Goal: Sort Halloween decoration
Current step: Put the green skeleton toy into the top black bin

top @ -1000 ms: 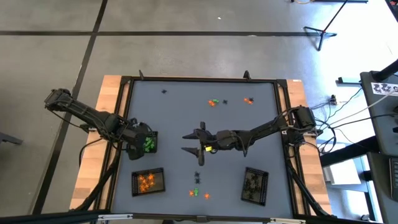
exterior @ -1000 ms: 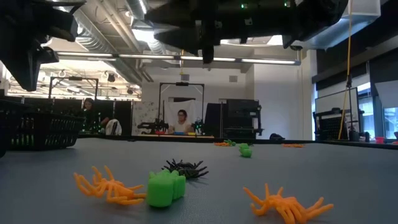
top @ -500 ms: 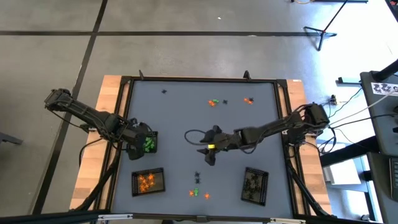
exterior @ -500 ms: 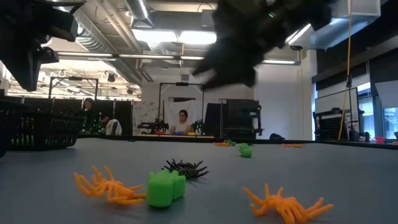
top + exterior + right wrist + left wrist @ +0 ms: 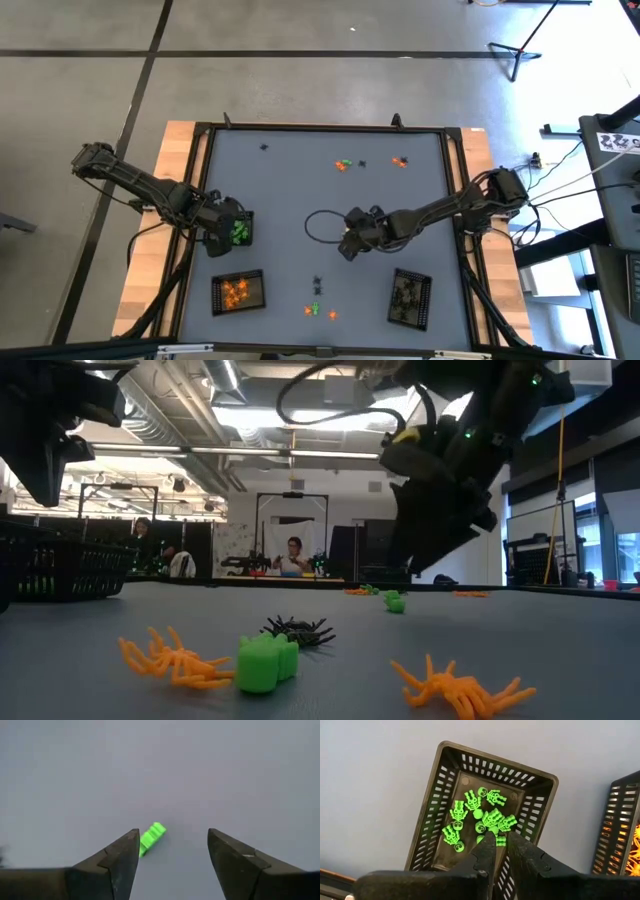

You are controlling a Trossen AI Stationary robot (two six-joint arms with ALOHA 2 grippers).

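My right gripper [image 5: 347, 243] hangs open above the middle of the table, slanting down, clear of the surface in the low view [image 5: 437, 510]. In the right wrist view a small green trinket [image 5: 151, 837] lies on the table beyond the gap between the fingers, untouched. My left gripper [image 5: 232, 232] is shut and hovers over a black mesh tray [image 5: 445, 795] holding several green skeleton trinkets [image 5: 479, 814]. An orange spider [image 5: 175, 657], a green piece [image 5: 265, 662], a black spider [image 5: 298, 630] and another orange spider [image 5: 460, 686] lie near the table's near edge.
A tray of orange trinkets [image 5: 238, 291] and a tray of black ones [image 5: 410, 298] sit near the near edge. More trinkets [image 5: 344, 164] [image 5: 400, 160] [image 5: 264, 147] lie by the far edge. People sit in the room behind the table [image 5: 292, 555].
My right gripper has drawn back toward the table's right edge, come down from the top of the low view and tipped from roughly level to slanting downward. The trinkets and my left arm have stayed put.
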